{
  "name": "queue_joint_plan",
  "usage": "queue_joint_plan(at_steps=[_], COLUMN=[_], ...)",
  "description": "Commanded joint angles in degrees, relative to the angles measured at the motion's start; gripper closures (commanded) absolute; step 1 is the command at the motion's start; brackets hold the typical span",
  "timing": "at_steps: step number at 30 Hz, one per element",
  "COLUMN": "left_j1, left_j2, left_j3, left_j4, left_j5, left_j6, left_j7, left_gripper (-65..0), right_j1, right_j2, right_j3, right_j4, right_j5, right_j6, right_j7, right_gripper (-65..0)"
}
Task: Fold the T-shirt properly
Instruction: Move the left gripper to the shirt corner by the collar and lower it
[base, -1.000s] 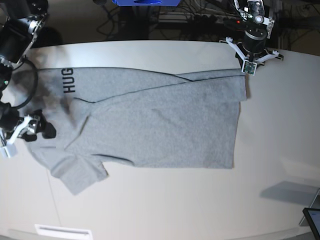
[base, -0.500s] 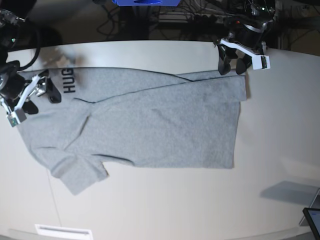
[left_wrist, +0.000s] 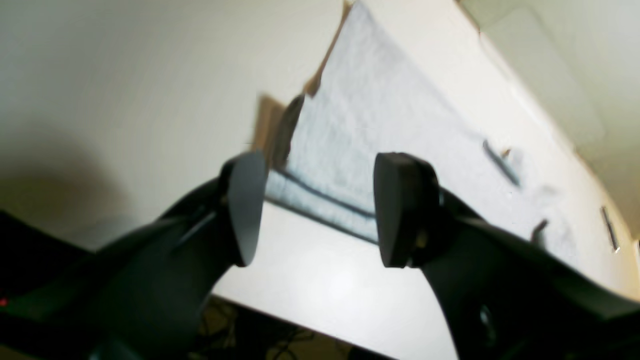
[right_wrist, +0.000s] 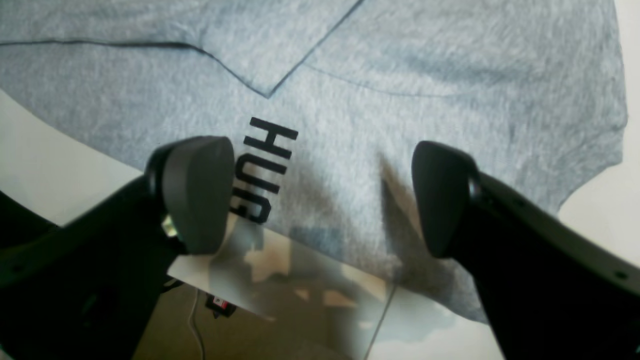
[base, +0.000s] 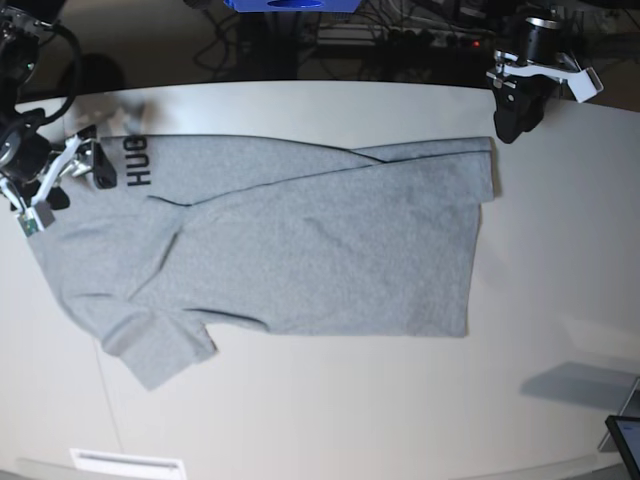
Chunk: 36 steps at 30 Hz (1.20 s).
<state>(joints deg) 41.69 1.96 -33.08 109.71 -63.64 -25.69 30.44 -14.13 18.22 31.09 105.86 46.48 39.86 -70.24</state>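
The heather-grey T-shirt (base: 300, 240) lies flat across the white table, partly folded, with a sleeve at the lower left and the hem at the right. Black letters "HUG" (base: 138, 162) show at its top left and in the right wrist view (right_wrist: 265, 170). My right gripper (base: 78, 178) is open and hovers over the shirt's left edge beside the letters; the right wrist view shows it (right_wrist: 320, 197) empty above the cloth. My left gripper (base: 515, 122) is open and empty just beyond the hem's top right corner, with the shirt (left_wrist: 380, 115) ahead of it (left_wrist: 320, 210).
The white table (base: 560, 300) runs to a far edge with cables and a blue object (base: 290, 5) behind it. A dark tablet corner (base: 625, 440) sits at the bottom right. A white label (base: 125, 462) lies at the front left.
My right gripper has moved up along the shirt's left edge to the letters. My left gripper swung left near the hem corner, then right and back off the shirt. The shirt has not moved.
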Motion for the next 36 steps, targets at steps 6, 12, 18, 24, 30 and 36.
queue_joint_plan(at_steps=[6, 12, 18, 24, 30, 36], left_j1=[-5.6, -9.6, -11.5, -13.2, -15.2, -15.5], left_j2=[-1.2, -1.2, -1.2, -1.1, -1.0, -1.0], left_j3=[-3.4, -5.6, -5.1, -5.0, -4.2, -4.2], left_j4=[-4.4, -5.6, -5.7, -7.7, -10.8, -8.8], left_j5=[-1.2, -1.2, -1.0, -1.2, -0.8, -1.2], left_j6=[-0.7, -0.7, -0.5, -0.5, -0.5, -0.5], left_j7=[4.8, 9.6, 9.7, 9.9, 12.2, 12.2], left_gripper=[-34.3, -34.3, -34.1, -34.1, -34.1, -34.1], right_j1=[0.1, -0.9, -1.0, -1.0, -1.0, -1.0], right_j2=[0.9, 0.9, 0.7, 0.7, 0.7, 0.7], right_j3=[0.2, 0.2, 0.2, 0.2, 0.2, 0.2], right_j4=[0.9, 0.9, 0.9, 0.8, 0.7, 0.6], right_j5=[1.0, 1.0, 1.0, 1.0, 1.0, 1.0], right_j6=[0.1, 0.1, 0.1, 0.1, 0.1, 0.1], right_j7=[1.3, 1.4, 1.4, 1.4, 1.4, 1.4], right_gripper=[-51.5, -51.5, -51.5, -51.5, -51.5, -51.5])
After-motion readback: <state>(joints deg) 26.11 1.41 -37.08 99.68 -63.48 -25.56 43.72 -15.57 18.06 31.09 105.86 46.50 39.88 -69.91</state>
